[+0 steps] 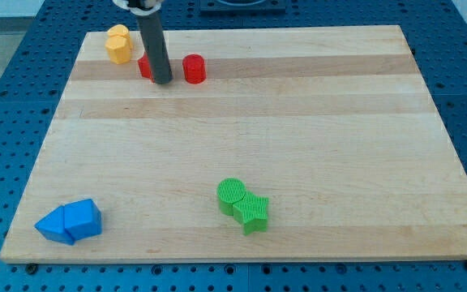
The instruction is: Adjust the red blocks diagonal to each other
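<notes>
Two red blocks lie near the view's top left. A red cylinder [194, 69] stands in full view. A second red block [144, 66] sits to its left, mostly hidden behind my rod, so its shape cannot be made out. My tip [162, 81] rests on the board between the two, touching or nearly touching the left red block and a small gap from the cylinder. The two red blocks lie roughly side by side in a row.
Two yellow blocks [118, 45] sit together at the view's top left corner, close to the left red block. A green cylinder [231, 195] and green star [254, 212] touch at the bottom centre. Two blue blocks [70, 222] sit at the bottom left. The wooden board [298, 122] lies on a blue perforated table.
</notes>
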`<state>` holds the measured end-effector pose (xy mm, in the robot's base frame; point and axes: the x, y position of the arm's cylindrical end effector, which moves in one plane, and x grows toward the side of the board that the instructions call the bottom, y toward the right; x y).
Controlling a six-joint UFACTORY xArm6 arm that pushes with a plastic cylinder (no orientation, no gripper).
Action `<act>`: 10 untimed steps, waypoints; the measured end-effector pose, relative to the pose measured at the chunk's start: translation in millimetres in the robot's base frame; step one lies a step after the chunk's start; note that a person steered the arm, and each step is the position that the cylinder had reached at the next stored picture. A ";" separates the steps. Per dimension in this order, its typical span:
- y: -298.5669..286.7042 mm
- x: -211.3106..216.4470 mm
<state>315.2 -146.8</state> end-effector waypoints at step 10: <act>78.8 -31.5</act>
<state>283.7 -68.0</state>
